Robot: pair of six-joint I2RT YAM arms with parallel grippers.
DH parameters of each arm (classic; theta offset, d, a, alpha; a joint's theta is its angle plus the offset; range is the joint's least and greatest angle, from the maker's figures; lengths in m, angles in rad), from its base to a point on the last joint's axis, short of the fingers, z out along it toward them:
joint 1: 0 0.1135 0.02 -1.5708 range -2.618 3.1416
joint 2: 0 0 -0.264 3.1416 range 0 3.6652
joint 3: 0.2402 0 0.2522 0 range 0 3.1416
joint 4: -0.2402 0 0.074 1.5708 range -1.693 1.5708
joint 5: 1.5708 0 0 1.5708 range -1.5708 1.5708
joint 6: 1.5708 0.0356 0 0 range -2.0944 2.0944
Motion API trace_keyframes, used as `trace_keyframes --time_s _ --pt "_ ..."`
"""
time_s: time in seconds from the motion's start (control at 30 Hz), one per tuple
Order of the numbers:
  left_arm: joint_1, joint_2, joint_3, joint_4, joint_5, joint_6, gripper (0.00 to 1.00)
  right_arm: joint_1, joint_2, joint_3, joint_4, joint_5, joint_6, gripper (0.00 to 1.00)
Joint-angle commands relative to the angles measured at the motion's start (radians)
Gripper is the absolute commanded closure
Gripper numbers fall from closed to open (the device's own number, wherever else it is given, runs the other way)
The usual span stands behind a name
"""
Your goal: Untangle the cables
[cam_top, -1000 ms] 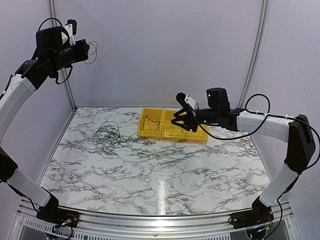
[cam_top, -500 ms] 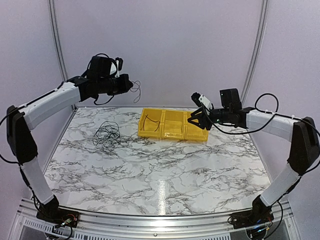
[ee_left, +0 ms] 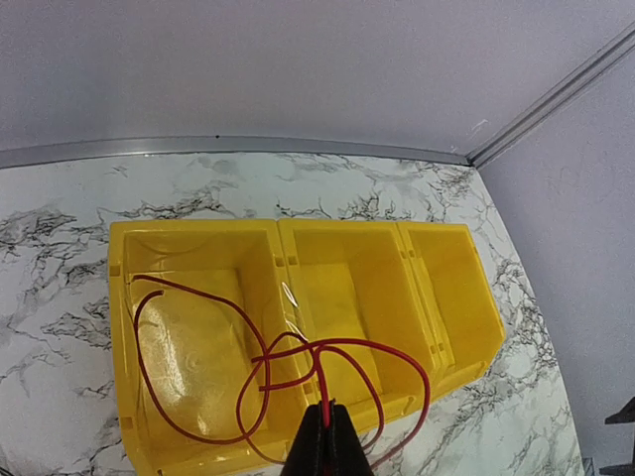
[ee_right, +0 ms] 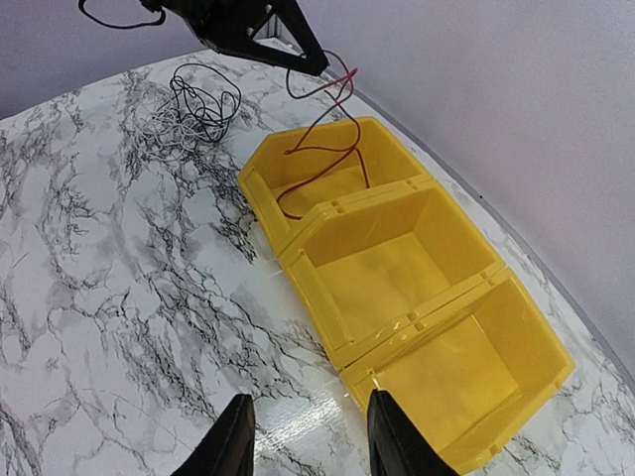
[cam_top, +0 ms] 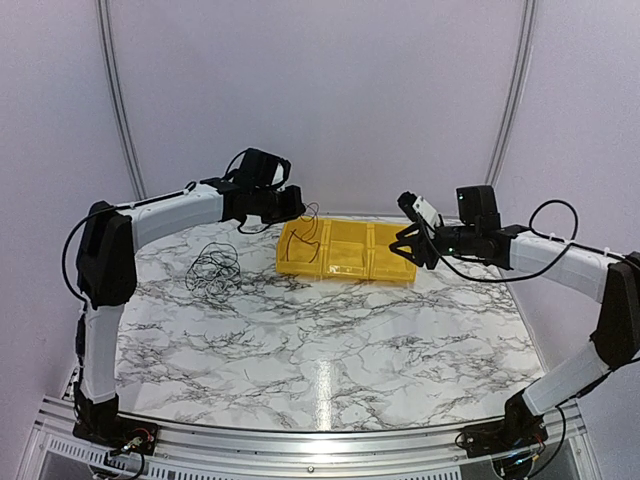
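From above, our left claw (cam_top: 297, 207) is clamped on a red wire (cam_top: 308, 222), which hangs just below it over the left end of the bins (cam_top: 345, 272). The tangle (cam_top: 213, 268) lies on the counter (cam_top: 300, 350) well apart from that claw, off to its left and nearer the arm bases. Our right claw (cam_top: 408, 243) hovers with its fingers apart just off the bins' right end, holding nothing

From the left wrist, the claw tips (ee_left: 322, 421) pinch the red wire (ee_left: 342, 344). Its loops spread ahead of the tips over the left and middle compartments. To drop it well, we judge we should shift the claw until every loop hangs over one compartment, come lower, then let go, so nothing drapes over a divider

From the right wrist, the right claw (ee_right: 310, 436) is parted over bare counter. The bins lie just ahead of it, with the left claw (ee_right: 303, 61) and the tangle (ee_right: 203, 104) beyond, ahead and to the left

We count three compartments, one tangle and two claws. Whether the red loops are one wire or two, we cannot tell
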Motion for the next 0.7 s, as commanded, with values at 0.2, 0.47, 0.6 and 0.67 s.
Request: trace_keyframes --time_s 0.2,0.47,0.6,0.67 --pt "0.002 0.159 0.112 0.031 -0.048 -0.051 0.89 -0.014 -0.045 -0.033 0.015 0.015 -0.007 0.60" --pt "0.018 0.121 0.092 0.004 -0.170 -0.037 0.67 -0.019 -0.047 -0.040 0.023 0.012 0.005 0.60" --pt "0.028 0.039 0.024 -0.008 -0.181 0.004 0.64 -0.019 -0.043 -0.036 0.022 0.002 -0.005 0.60" --pt "0.031 -0.020 -0.031 -0.029 -0.204 0.022 0.63 -0.019 -0.038 -0.023 0.014 -0.003 -0.007 0.60"
